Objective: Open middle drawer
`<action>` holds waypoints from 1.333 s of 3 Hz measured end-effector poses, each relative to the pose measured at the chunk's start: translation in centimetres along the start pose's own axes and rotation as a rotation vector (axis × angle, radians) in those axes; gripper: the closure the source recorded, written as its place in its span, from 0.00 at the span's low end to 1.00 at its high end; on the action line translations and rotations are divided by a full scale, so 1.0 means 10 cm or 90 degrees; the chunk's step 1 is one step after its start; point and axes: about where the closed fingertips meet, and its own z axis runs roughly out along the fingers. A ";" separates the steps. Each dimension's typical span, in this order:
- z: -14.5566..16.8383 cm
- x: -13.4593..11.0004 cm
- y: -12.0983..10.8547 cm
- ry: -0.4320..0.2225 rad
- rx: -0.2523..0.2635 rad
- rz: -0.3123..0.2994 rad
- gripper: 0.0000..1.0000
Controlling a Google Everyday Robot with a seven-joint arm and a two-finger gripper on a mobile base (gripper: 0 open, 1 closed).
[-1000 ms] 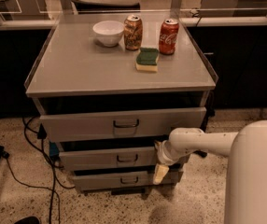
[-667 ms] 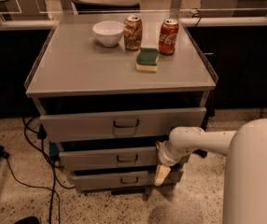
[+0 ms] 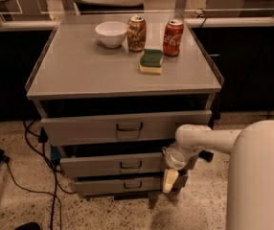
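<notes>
Jaws of the gripper (image 3: 170, 178), wide open, are pictured below the counter's (image 3: 79, 71) front right corner, at the right end of the middle drawer (image 3: 98, 167), whose horizontal handle (image 3: 131, 165) is set leftward.

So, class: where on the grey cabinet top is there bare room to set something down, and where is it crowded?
The grey cabinet top is bare along its front strip and left side, below the white bowl. The back middle is crowded: bowl, orange can, red cola can, green-and-yellow sponge. The gripper hangs low by the right end of the grey middle drawer.
</notes>
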 end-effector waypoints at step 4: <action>-0.53 0.41 0.73 0.029 -0.160 0.039 0.00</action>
